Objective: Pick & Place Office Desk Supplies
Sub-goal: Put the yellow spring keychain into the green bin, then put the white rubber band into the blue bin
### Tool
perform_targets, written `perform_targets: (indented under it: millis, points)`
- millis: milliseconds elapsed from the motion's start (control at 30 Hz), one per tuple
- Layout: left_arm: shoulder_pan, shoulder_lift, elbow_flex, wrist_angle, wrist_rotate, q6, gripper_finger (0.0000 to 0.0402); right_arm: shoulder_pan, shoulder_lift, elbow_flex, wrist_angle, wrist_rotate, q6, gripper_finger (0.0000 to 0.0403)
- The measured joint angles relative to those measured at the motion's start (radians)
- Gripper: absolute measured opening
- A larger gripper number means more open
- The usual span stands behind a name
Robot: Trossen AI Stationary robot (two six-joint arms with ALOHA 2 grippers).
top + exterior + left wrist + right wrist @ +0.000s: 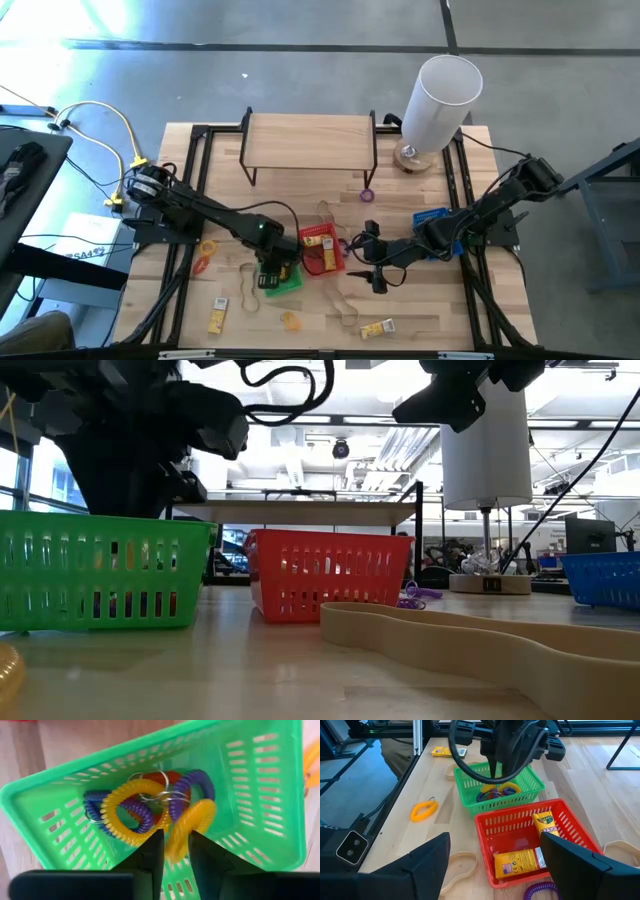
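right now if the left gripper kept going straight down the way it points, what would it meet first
Most likely the yellow coil ring standing between the left gripper's parted fingers, atop the pile of coil rings in the green basket. Depth is hard to judge; it may already touch.

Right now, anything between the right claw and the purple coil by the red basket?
Nothing visible. The right claw hangs open beside the red basket, and the purple coil lies on bare table just off the basket's near rim.

Brightly and evenly lit from overhead, with pale glare on the floor left of the white cylinder. Soft, short shadows only. Blurred up close at the tan band beside the red basket.
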Motion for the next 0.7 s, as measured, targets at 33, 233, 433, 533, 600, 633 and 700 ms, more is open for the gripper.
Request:
perform_targets:
  millis: [33, 233, 433, 533, 600, 633, 700]
  points:
    - [0.001, 0.000, 0.000, 0.000, 0.000, -0.009, 0.0094, 0.000, 0.000, 0.000, 0.000, 0.000, 0.000, 0.0295]
    - [0.003, -0.001, 0.000, -0.024, -0.020, 0.013, 0.0141, 0.000, 0.000, 0.000, 0.000, -0.002, 0.000, 0.0295]
    - [0.027, -0.004, 0.016, -0.191, -0.024, 0.068, 0.0150, 0.000, 0.000, 0.000, 0.000, -0.002, 0.000, 0.0295]
    - [0.038, -0.004, 0.038, -0.264, -0.027, 0.040, 0.0151, 0.000, 0.000, 0.000, 0.000, -0.002, 0.000, 0.0295]
    - [0.040, -0.013, 0.050, -0.308, -0.028, 0.027, 0.0151, 0.000, 0.000, 0.000, 0.000, -0.002, 0.000, 0.0295]
    - [0.040, -0.019, 0.057, -0.320, -0.027, 0.023, 0.0151, 0.000, 0.000, 0.000, -0.001, -0.002, 0.000, 0.0295]
    - [0.031, -0.036, 0.061, -0.333, -0.027, 0.006, 0.0151, 0.000, 0.000, 0.000, -0.001, -0.002, 0.000, 0.0295]
